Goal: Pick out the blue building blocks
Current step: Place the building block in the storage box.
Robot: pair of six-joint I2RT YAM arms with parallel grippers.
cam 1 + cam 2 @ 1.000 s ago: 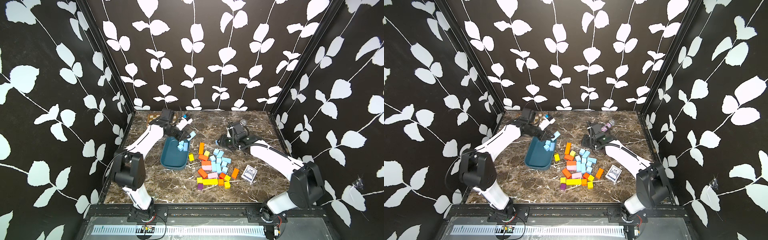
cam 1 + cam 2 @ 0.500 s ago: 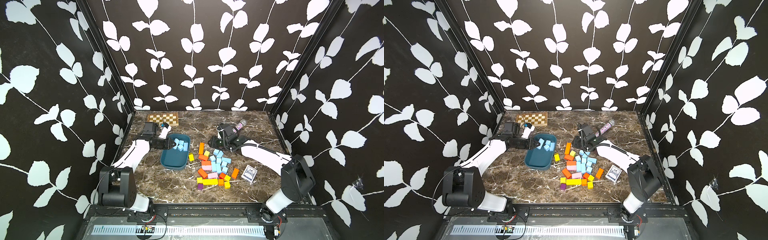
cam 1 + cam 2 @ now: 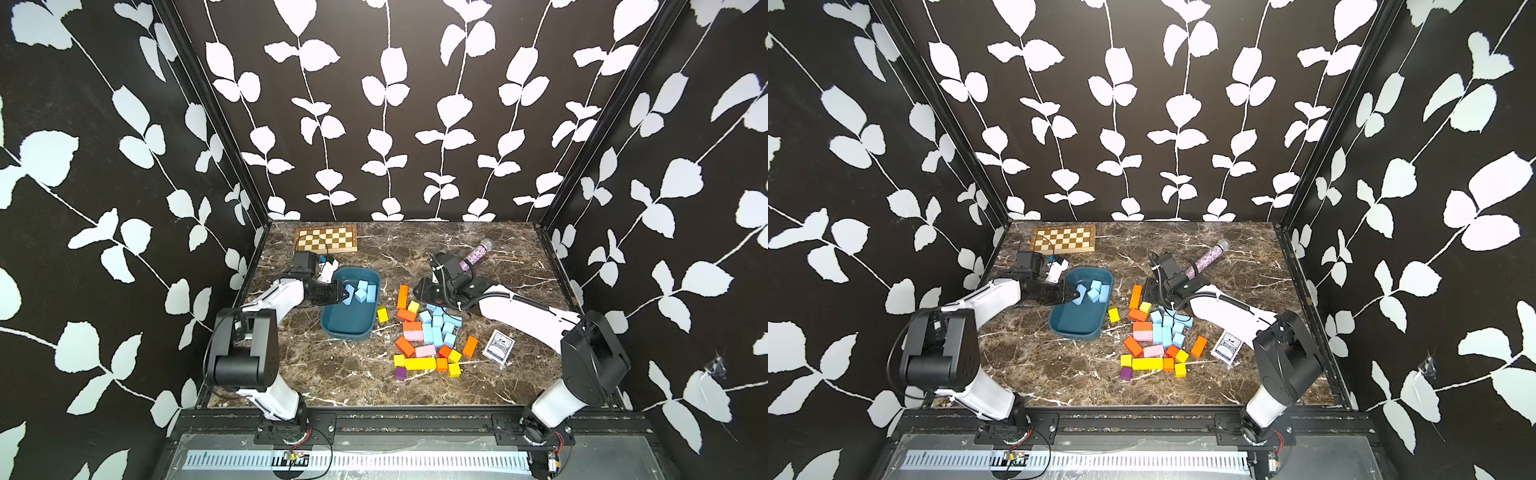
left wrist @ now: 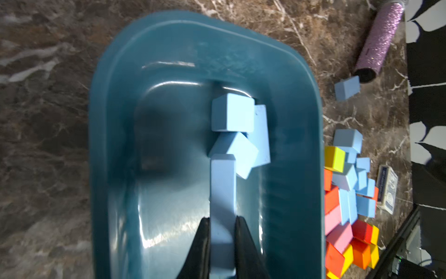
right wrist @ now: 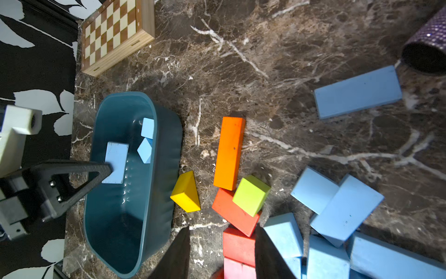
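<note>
The left gripper (image 4: 222,218), clamped on a blue brick (image 4: 222,183) above the tray (image 4: 113,145), should open gently, dropping it short of the blue blocks (image 4: 233,112) ahead.

— What stays unclear from above?

— The right gripper (image 5: 222,227): in both top views it is too small and dark to tell how its fingers stand. The right arm (image 3: 519,311) covers the lone blue brick (image 5: 357,91) beside the glitter tube (image 5: 427,48). The print on the card deck (image 3: 498,347) near the counter's (image 3: 528,282) right edge is too small to read.

— And the wrist views?

— The left one crops the left gripper (image 4: 222,218) (only the finger ends show), which hides one end of the held blue brick (image 4: 223,188). It also crops the teal tray (image 4: 106,145). In the right one, the pink block (image 5: 239,271) and several blue building blocks (image 5: 386,261) run out of frame. The tube does so in both.
</note>
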